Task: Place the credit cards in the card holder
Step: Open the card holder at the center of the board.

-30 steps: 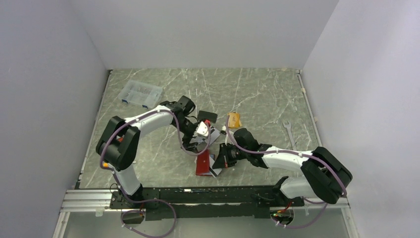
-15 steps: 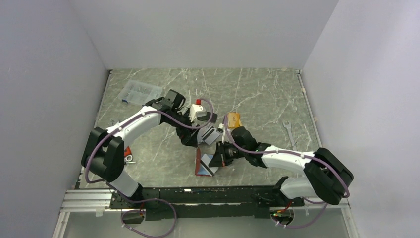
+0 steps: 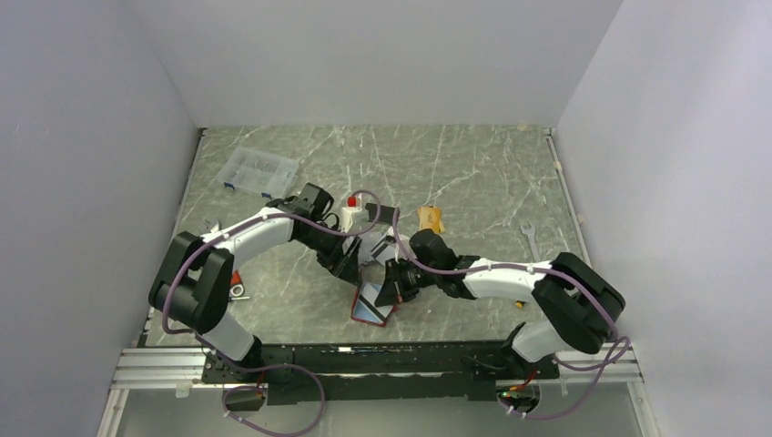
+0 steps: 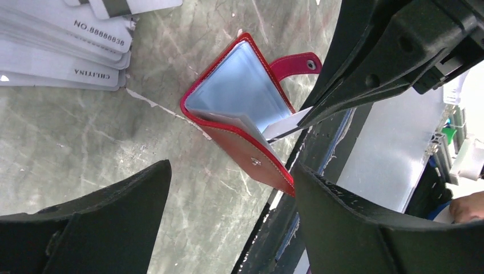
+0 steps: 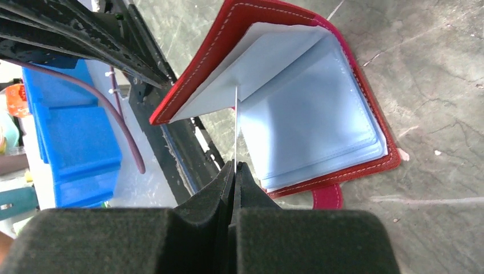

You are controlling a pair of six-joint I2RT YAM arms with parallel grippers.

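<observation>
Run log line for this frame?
right claw: shut on card, tip in card holder | left claw: open, empty | spare cards: stacked nearby

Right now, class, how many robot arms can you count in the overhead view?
2. The left arm hovers by the card holder, jaws open; the right arm holds a card at its opening.

Bright, even overhead light throws only soft shadows on the surface (image 3: 473, 173). Both wrist views are sharp at centre. The near jaws blur at 6 o'clock, and the card holder (image 5: 308, 120) sleeves show a faint sheen.
</observation>
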